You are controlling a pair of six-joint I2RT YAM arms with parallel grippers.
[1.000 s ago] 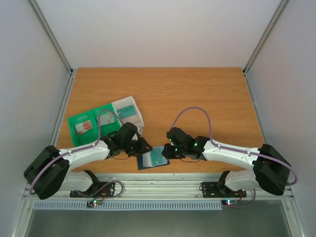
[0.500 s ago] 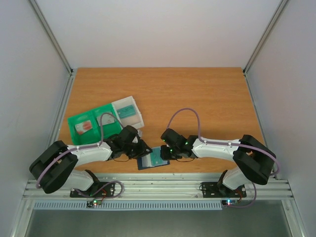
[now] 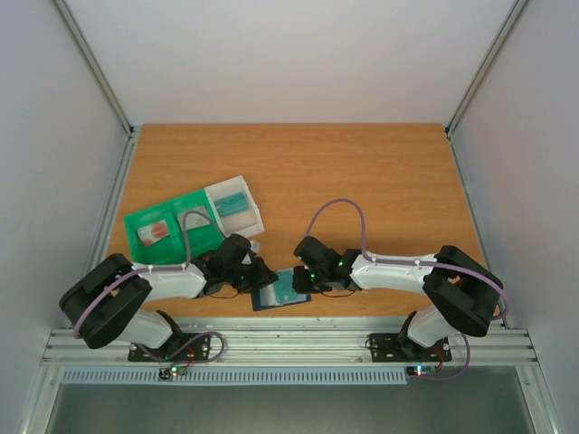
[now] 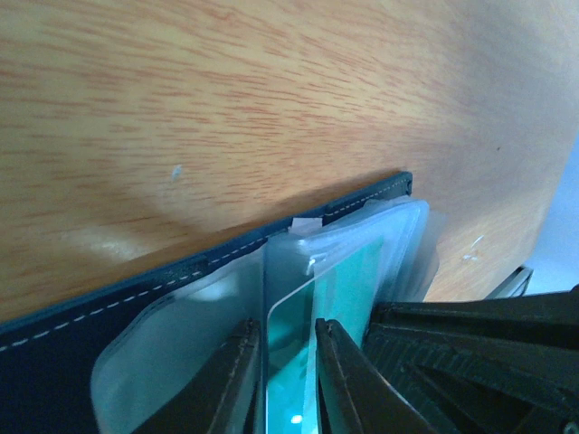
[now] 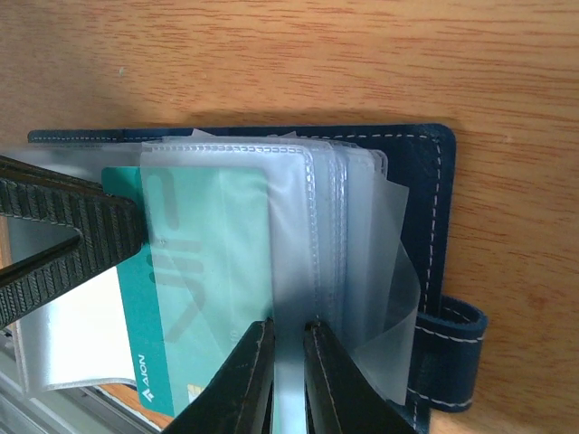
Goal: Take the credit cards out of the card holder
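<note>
Lying open and flat at the lower centre of the top view, just inside the near edge of the table (image 3: 362,172): the card holder (image 3: 264,300), approached low from both sides. Shown in the left wrist view as a stitched navy border along the lower left, with clear sleeves fanned over it. Clamped from the left by the left gripper (image 4: 288,334), fingers (image 4: 233,389) closed on the edge of a teal credit card (image 4: 348,280) showing partly outside its pocket. Gripped there presumably as the only part free of plastic. Pinched from the right by the right gripper (image 5: 288,339), jaws closed on a clear sleeve (image 5: 294,208) of the holder close to the sleeve's free outer edge. Judged to be a bracing hold, pinning the holder to the wood against the pull and letting the card alone slide. Not yet out, going by the right wrist view: lower left of the card bare, the rest under plastic. Calls for a straight draw toward the left of that frame. Risk of dragging the whole holder along on any slip of the sleeve grip. Farther up and to the left in the top view, well apart from the holder: a green bin (image 3: 137,253) holding a pale card (image 3: 154,233) with a red mark. Touching its right side, a white bin (image 3: 256,217) with something teal inside. Probably set there as drop-off places for cards already taken out.
</note>
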